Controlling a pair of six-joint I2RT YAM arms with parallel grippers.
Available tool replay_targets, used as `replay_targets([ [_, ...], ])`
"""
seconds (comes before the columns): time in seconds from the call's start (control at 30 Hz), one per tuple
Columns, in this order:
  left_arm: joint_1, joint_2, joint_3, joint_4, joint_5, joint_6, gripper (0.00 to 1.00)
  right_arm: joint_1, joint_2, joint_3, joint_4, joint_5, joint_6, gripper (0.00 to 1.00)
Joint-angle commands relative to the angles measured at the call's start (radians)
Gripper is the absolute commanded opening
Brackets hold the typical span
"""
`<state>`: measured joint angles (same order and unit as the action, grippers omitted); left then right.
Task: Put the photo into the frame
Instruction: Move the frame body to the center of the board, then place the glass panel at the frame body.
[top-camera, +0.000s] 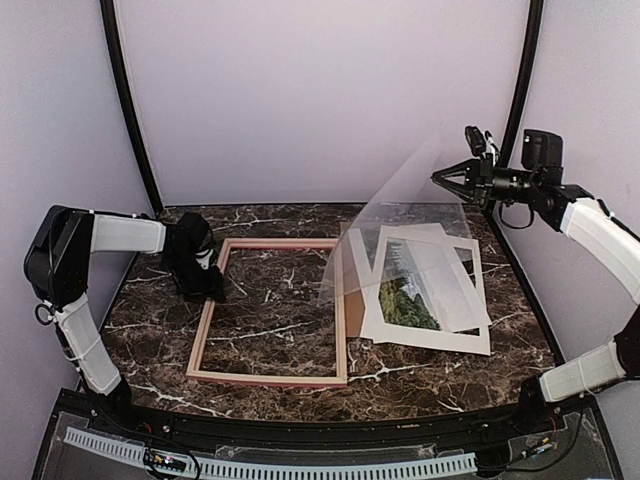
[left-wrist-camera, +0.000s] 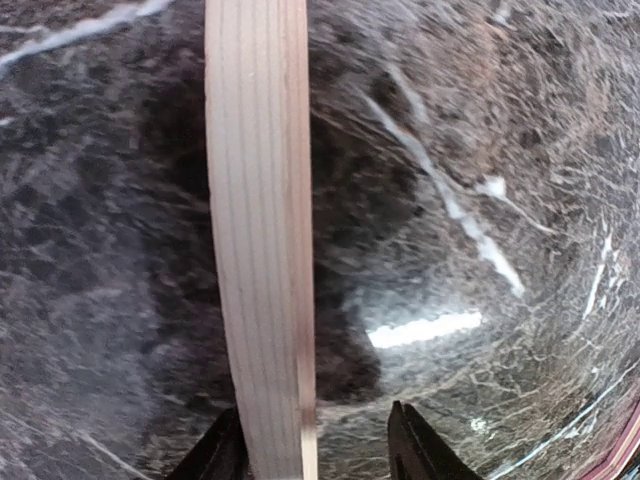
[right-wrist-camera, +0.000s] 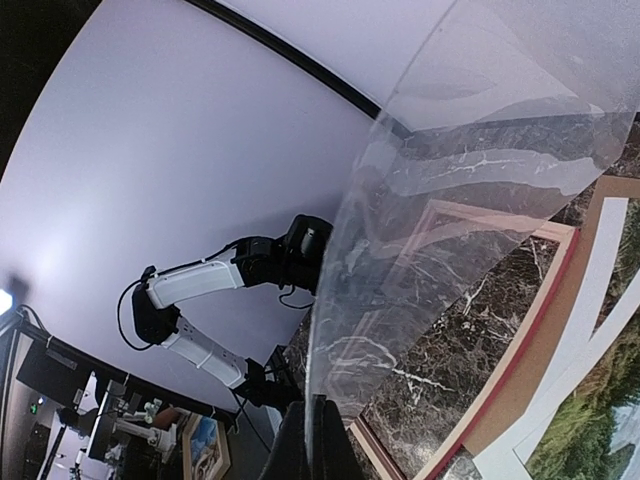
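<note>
Left wrist view shows the left pincer (left-wrist-camera: 315, 450) partly open: its two dark fingertips straddle one rail of the frame (left-wrist-camera: 260, 250). The left fingertip sits at the rail's edge, and a clear gap separates the right fingertip from the wood. In the top external view this pincer (top-camera: 210, 288) points down at the frame's left rail, close to the far left corner. The frame (top-camera: 265, 379) lies flat on the dark marbled counter (top-camera: 150, 320), left of centre, with bare counter showing inside its rails. The right pincer (right-wrist-camera: 315, 450) is clenched on one edge of a clear sheet (right-wrist-camera: 450, 250), which spreads from between its fingers and fills much of the right wrist view. From above, this pincer (top-camera: 437, 178) is raised over the far right of the counter. It holds the clear sheet (top-camera: 400, 220) in the air, slanting down toward the frame's right rail. The photo (top-camera: 405, 295) lies on the right half of the counter, outside the frame. Its green trees are visible through the window of a white mat (top-camera: 430, 335) resting over it. A brown board (top-camera: 352, 290) shows at the mat's left edge, just beside the frame's right rail.
</note>
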<state>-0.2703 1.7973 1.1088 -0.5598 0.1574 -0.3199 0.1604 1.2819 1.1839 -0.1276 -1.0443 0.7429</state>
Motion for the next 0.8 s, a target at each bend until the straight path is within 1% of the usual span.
replay_targets([
  [0.0,-0.079,-0.042,-0.061,-0.002,0.074,-0.072,0.49,0.043,0.002,0.049,0.034,0.021,0.004,0.00],
  [0.1,-0.116,-0.066,-0.068,0.009,0.109,-0.098,0.49,0.081,0.015,0.063,0.032,0.038,0.004,0.00],
  [0.23,-0.138,-0.123,-0.071,0.027,0.177,-0.110,0.49,0.152,0.045,0.086,0.033,0.070,0.005,0.00],
  [0.3,-0.138,-0.166,-0.067,0.025,0.183,-0.107,0.51,0.197,0.064,0.101,0.042,0.092,0.010,0.00],
  [0.37,-0.135,-0.207,-0.055,0.009,0.151,-0.097,0.55,0.251,0.090,0.124,0.057,0.114,0.017,0.00],
  [0.4,-0.132,-0.229,-0.048,0.000,0.136,-0.088,0.59,0.282,0.103,0.140,0.067,0.126,0.022,0.00],
  [0.47,-0.111,-0.253,-0.031,-0.024,0.095,-0.073,0.64,0.345,0.143,0.179,0.079,0.150,0.027,0.00],
  [0.6,0.005,-0.322,-0.025,-0.047,0.030,-0.065,0.70,0.471,0.242,0.276,0.090,0.195,0.030,0.00],
  [0.63,0.050,-0.341,-0.036,-0.039,-0.012,-0.065,0.72,0.499,0.263,0.295,0.097,0.204,0.033,0.00],
  [0.7,0.101,-0.407,-0.052,-0.025,-0.084,-0.063,0.75,0.550,0.301,0.320,0.121,0.222,0.050,0.00],
  [0.77,0.141,-0.465,-0.055,-0.018,-0.151,-0.057,0.79,0.590,0.333,0.314,0.199,0.231,0.084,0.00],
])
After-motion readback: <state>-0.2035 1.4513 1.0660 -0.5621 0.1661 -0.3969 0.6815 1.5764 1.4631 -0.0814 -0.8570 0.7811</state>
